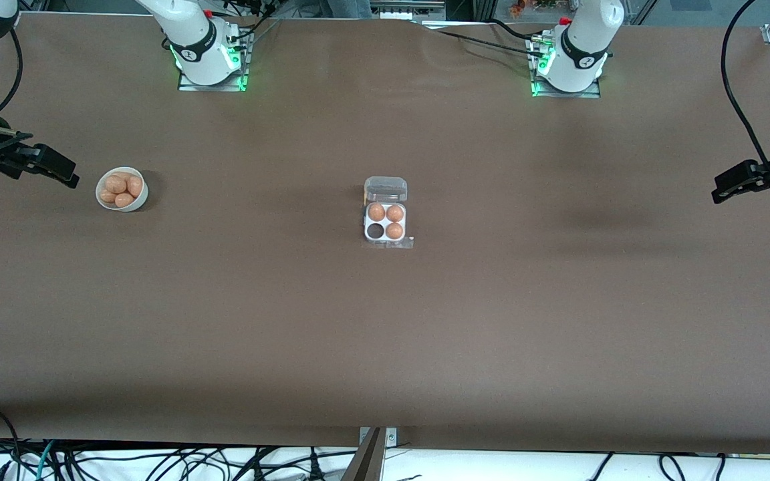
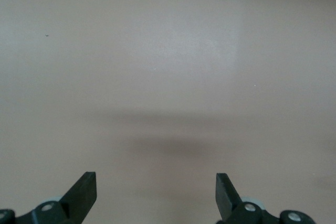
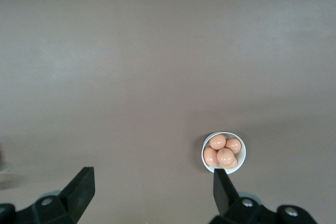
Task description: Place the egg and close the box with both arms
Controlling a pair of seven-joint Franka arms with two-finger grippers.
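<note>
The box sat open at the middle of the brown table, its clear lid folded flat on the side toward the arm bases. Three eggs filled three of its four white cells; the one cell nearer the front camera, on the right arm's side, was dark and bare. Well away from it, toward the right arm's end of the table, the round white bowl held a heap of orange-brown eggs, about five of them, touching one another.

The right gripper hung in the air just beside that bowl, a little farther out toward the table's end, its fingers spread wide with nothing between them. From its wrist camera the bowl showed just past one fingertip.

The left gripper hung high over bare table at the left arm's end, well apart from the box, fingers parted and holding nothing.
</note>
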